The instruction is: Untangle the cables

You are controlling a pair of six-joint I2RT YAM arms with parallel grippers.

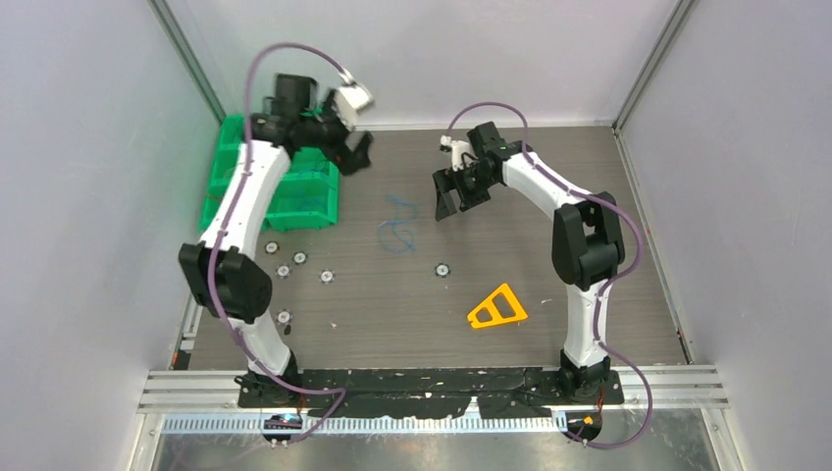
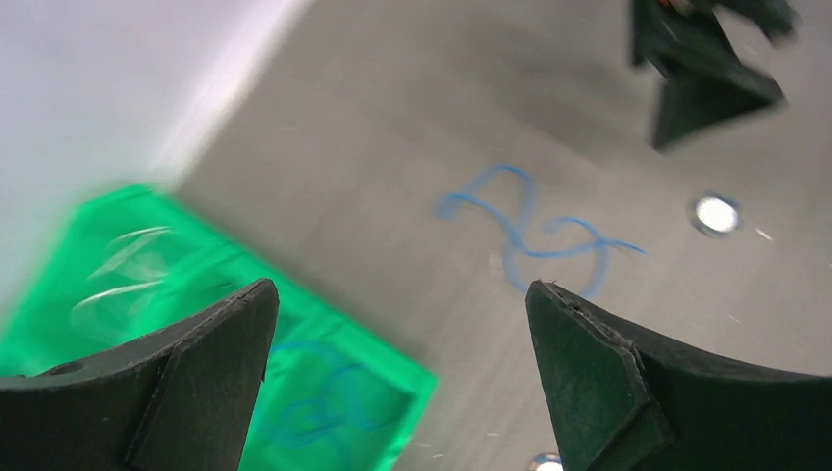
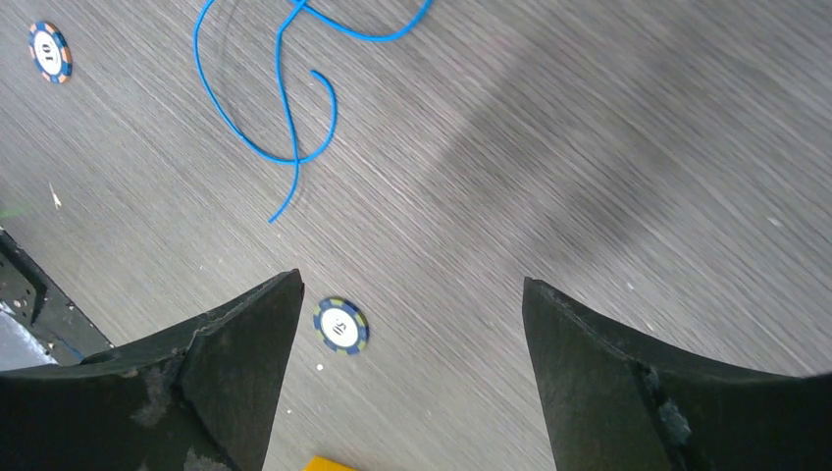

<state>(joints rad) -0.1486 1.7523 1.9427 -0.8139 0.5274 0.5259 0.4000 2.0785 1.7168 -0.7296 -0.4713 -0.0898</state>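
Thin blue cables (image 1: 397, 224) lie in a loose tangle of loops on the table's middle, between the two grippers. They also show in the left wrist view (image 2: 512, 253) and the right wrist view (image 3: 332, 108). My left gripper (image 1: 358, 152) is open and empty, raised by the green bin's (image 1: 285, 196) right edge, left of the tangle; its jaws (image 2: 400, 287) stand wide apart. The bin (image 2: 196, 324) holds a blue wire (image 2: 314, 412) and pale wires (image 2: 128, 265). My right gripper (image 1: 449, 201) is open and empty, just right of the tangle, jaws (image 3: 412, 280) wide apart over bare table.
Several poker chips lie on the table, one (image 1: 442, 269) below the tangle, also under the right gripper (image 3: 340, 325), others (image 1: 299, 258) near the bin. An orange triangular piece (image 1: 497, 308) lies front right. White walls enclose the table.
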